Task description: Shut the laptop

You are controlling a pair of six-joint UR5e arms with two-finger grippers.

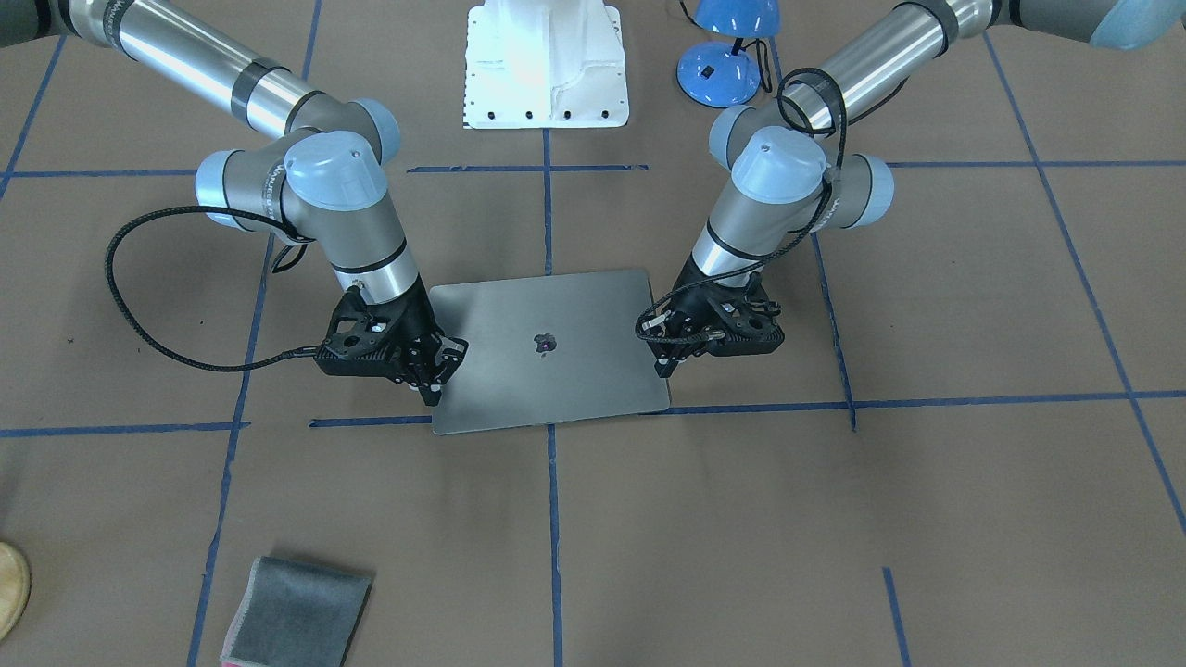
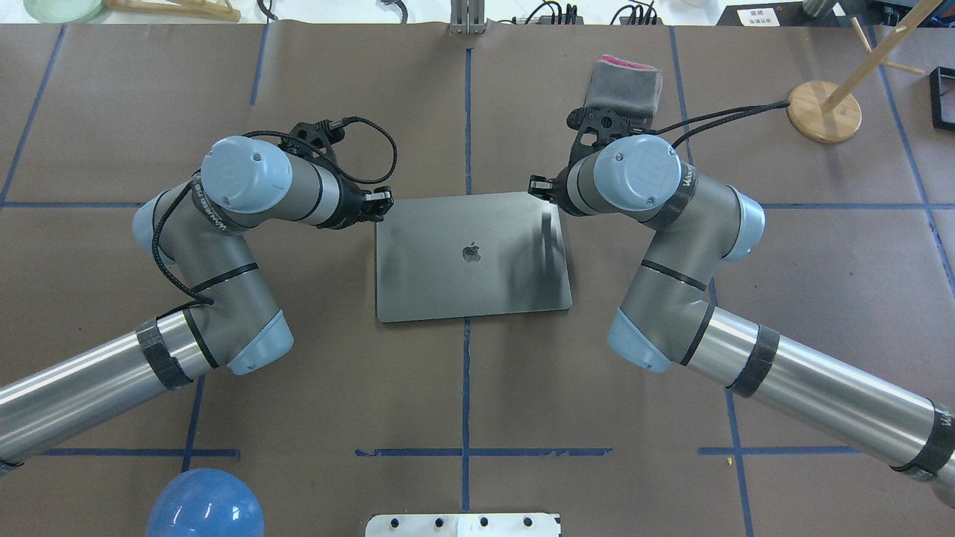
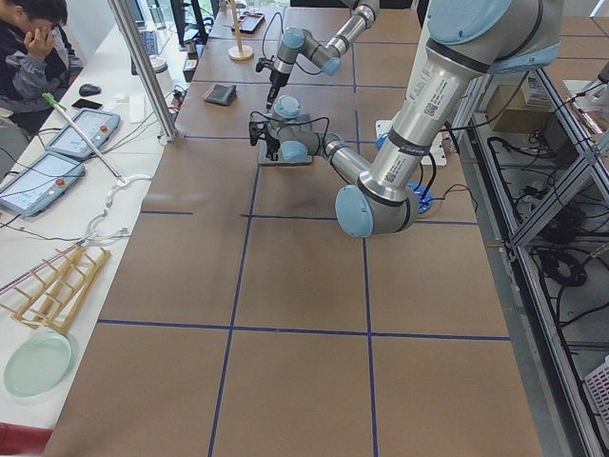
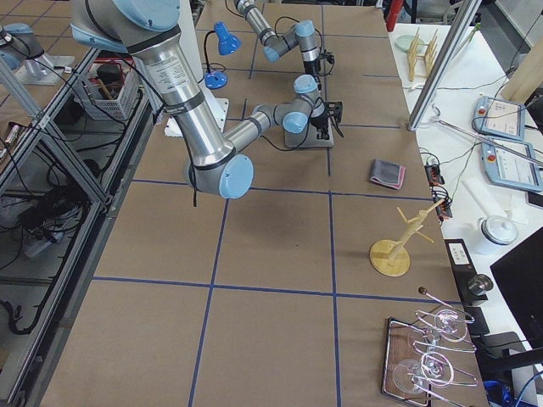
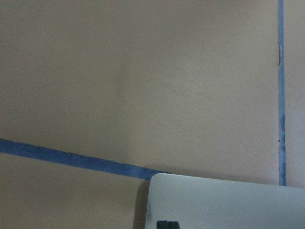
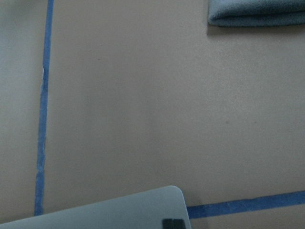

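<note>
Start with the left pincer (image 2: 377, 203). It sits at the laptop's far left corner, and its wrist camera shows one dark tip right over the lid's edge. It is pinched together.

The laptop (image 2: 472, 257) lies flat on the worktop (image 2: 462, 388) between the two arms. Its lid is down, its logo faces up, and no keys or screen show. It looks closed, or very nearly so.

The right pincer (image 2: 541, 186) is at the laptop's far right corner. Its camera also shows only one tip at the lid's edge, and it is pinched together too. A folded cloth (image 2: 625, 86) lies beyond that corner, clear of the laptop.

To finish well, press both corners straight down with equal, light force so the lid seats evenly. Don't push sideways, because the thin metal body would likely slide on the paper. Then lift both arms straight up, and check that no gap shows along the laptop's front edge.
</note>
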